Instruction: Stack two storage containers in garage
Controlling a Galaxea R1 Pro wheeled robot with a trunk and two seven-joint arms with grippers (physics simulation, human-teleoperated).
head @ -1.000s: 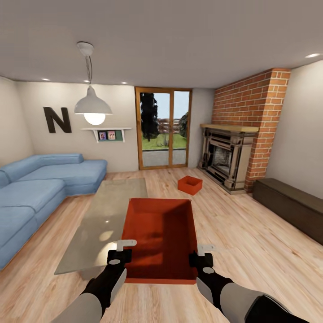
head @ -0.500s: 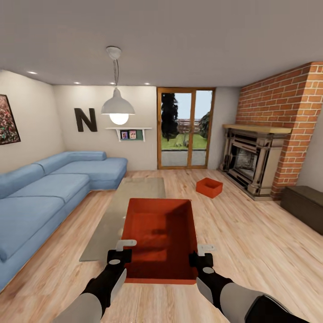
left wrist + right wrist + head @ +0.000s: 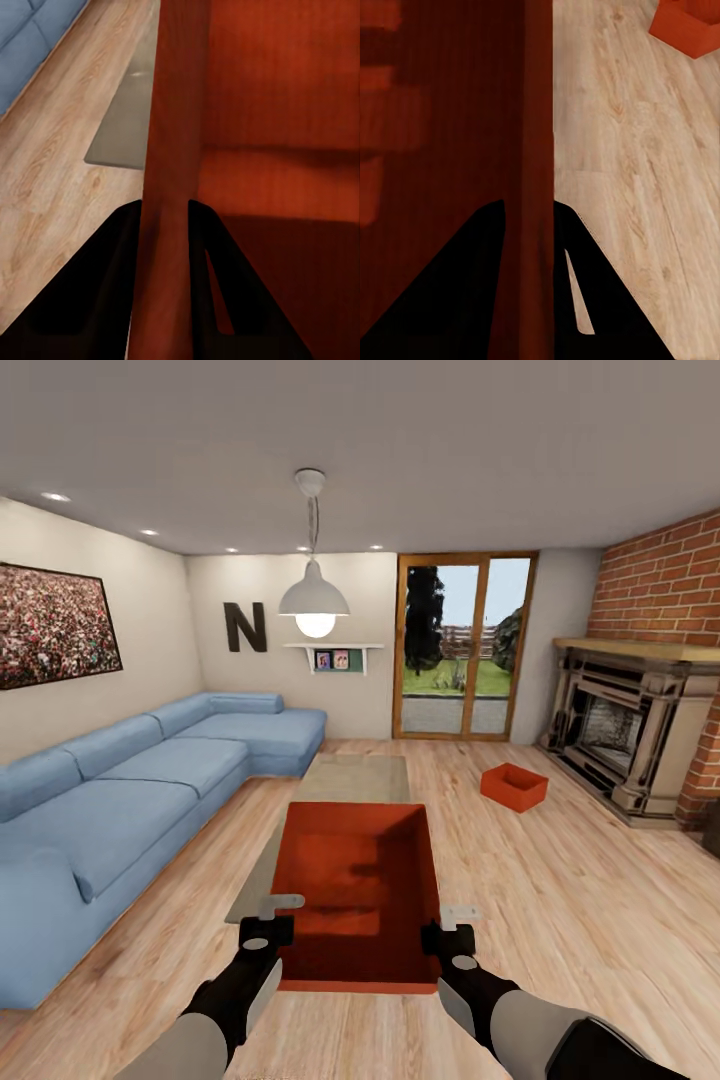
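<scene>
held container: orange-red storage container, open top, carried out in front of the robot above the wood floor, both arms on it
left gripper: clamped on the container's left wall near the near corner; in the left wrist view the fingers straddle the thin wall
right gripper: pinching the right wall the same way; dark fingers on either side of the wall in the right wrist view
second container: on the floor, far right, near the fireplace, well apart from the held one
room: living room, not garage; blue sofa left, glass coffee table just beyond the held box, patio door far
stage (judged): carrying the first container, garage not in sight, nothing stacked
risk: thin-wall pinch near one end only, so box could tilt or slip if arms drift apart or base turns fast
risk 2: table and sofa close on left, so box's far end could clip them while turning
risk 3: second container not yet fetched
</scene>
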